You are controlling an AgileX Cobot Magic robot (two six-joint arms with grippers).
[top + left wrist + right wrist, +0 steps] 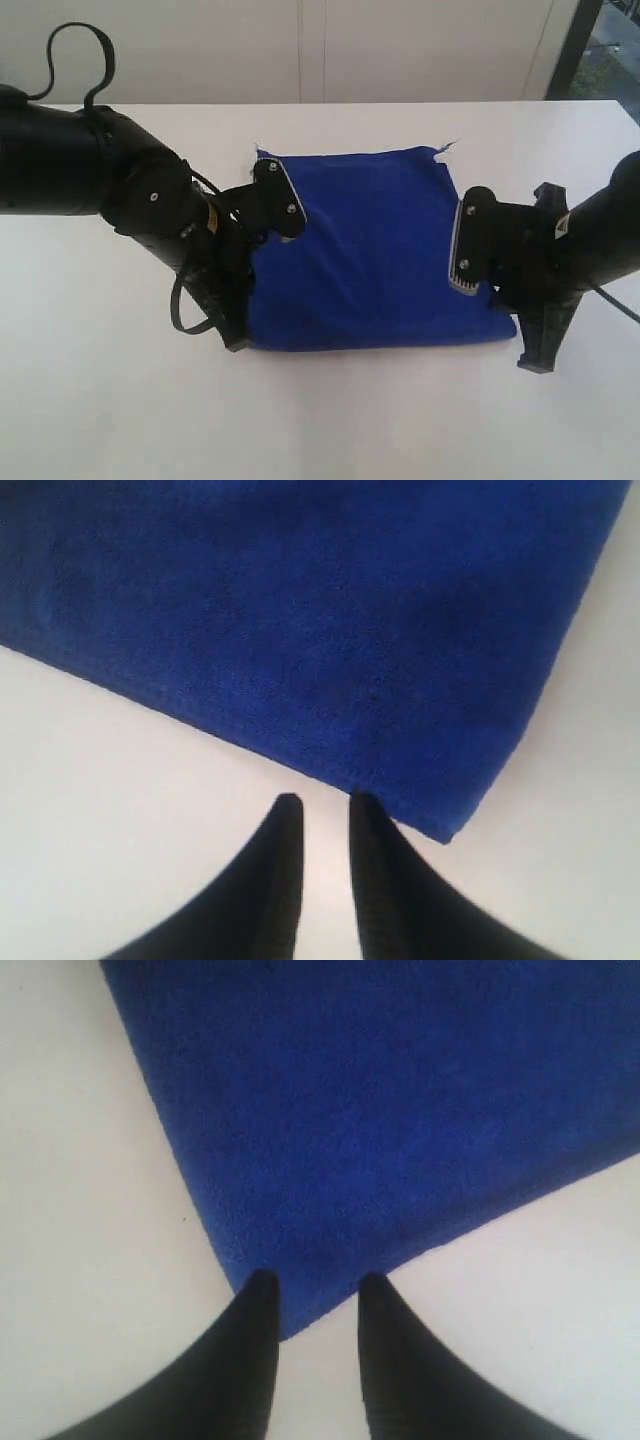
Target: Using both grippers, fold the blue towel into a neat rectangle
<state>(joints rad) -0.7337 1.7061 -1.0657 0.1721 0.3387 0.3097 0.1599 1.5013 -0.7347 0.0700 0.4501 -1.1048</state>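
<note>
Arms angled down at blue towel [370, 250].
Left gripper [318, 805] slightly parted at near-left corner; right gripper [315, 1285] parted, straddling near-right corner.

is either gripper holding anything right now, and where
Nothing is held: the left gripper and right gripper both stand open at corners of the blue towel.

The gripper [322, 815], tips slightly parted and empty, meets the edge of the blue towel [330, 620] near its corner on the worktop [120, 780].

A white table [330, 430] bears the blue towel [375, 250].
</note>
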